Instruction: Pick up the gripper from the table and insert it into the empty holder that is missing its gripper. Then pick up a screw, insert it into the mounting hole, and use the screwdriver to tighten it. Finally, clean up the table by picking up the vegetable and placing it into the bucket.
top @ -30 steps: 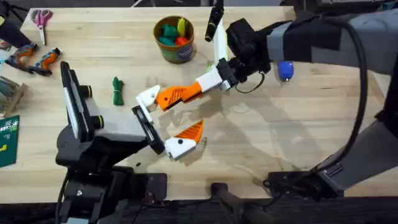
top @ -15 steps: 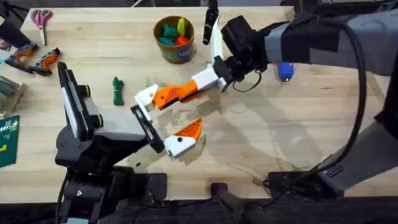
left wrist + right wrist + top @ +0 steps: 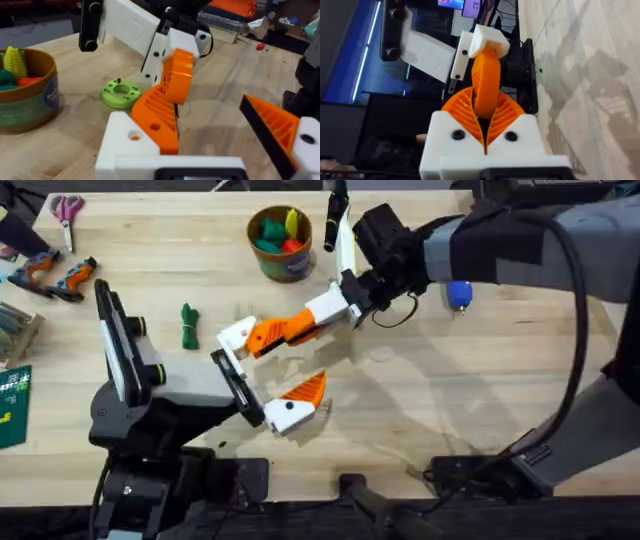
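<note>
while right end effector point(image 3: 300, 328) clamps gripper point(image 3: 268, 333), gripper touches holder point(image 3: 236, 335).

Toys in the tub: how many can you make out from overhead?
3 inside the tub: a teal piece on its left side, a yellow one at the far right, an orange-red one at the near right. More may be hidden beneath them.
</note>
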Motion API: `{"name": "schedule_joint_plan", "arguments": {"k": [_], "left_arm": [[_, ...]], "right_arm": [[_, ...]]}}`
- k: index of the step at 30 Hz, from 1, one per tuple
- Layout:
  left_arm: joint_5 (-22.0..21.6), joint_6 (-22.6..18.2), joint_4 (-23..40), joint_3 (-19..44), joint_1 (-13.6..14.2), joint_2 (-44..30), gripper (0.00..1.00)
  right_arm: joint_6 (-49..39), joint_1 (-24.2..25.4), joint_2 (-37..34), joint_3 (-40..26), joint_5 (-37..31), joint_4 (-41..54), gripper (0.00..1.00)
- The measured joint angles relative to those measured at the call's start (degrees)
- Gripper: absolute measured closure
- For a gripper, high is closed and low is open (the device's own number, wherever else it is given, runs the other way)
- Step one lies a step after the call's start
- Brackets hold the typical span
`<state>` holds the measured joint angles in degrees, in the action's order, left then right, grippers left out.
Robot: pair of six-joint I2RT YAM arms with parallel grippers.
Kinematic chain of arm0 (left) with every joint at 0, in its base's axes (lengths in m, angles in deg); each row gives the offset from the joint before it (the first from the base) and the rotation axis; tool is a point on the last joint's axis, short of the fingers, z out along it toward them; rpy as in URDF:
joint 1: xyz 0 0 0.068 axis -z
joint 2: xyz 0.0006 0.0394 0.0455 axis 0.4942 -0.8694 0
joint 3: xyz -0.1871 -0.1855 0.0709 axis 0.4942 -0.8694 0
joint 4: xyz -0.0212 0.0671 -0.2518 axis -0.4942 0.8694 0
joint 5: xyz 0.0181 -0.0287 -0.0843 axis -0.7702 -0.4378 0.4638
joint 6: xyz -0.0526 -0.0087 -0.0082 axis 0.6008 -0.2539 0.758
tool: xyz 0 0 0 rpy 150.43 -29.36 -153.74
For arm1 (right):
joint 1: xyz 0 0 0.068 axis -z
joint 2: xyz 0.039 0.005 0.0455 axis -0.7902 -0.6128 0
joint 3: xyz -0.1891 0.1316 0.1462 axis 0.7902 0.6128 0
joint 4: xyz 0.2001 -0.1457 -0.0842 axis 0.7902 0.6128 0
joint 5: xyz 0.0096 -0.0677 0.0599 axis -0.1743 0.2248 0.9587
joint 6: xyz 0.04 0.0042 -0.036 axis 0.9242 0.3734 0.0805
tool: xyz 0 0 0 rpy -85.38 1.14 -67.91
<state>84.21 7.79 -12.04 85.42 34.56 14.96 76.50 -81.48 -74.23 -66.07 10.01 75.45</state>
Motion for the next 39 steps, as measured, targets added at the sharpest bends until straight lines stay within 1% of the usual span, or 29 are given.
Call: {"name": "schedule_joint_plan", "arguments": {"k": [5,9,22,30,39], "left_arm": [[0.6,0.0,0.1,0.0,0.0,0.0,0.015],[1.4,0.0,0.2,0.0,0.0,0.0,0.015],[1.4,0.2,0.2,0.0,-0.1,0.0,0.015],[1.1,0.6,0.2,0.0,-0.6,0.0,0.015],[0.4,0.6,0.2,0.0,-0.7,0.0,0.015]], "right_arm": [[0.6,-0.2,0.0,0.0,-0.1,-1.0,0.993],[2.8,-0.4,0.0,0.0,-0.8,-5.3,0.993],[8.3,-2.1,0.0,0.0,-2.4,-9.9,0.993],[11.8,-2.8,-2.2,0.0,-0.2,-15.2,0.993],[15.4,-3.1,-2.2,0.0,-0.7,-18.0,0.993]]}}
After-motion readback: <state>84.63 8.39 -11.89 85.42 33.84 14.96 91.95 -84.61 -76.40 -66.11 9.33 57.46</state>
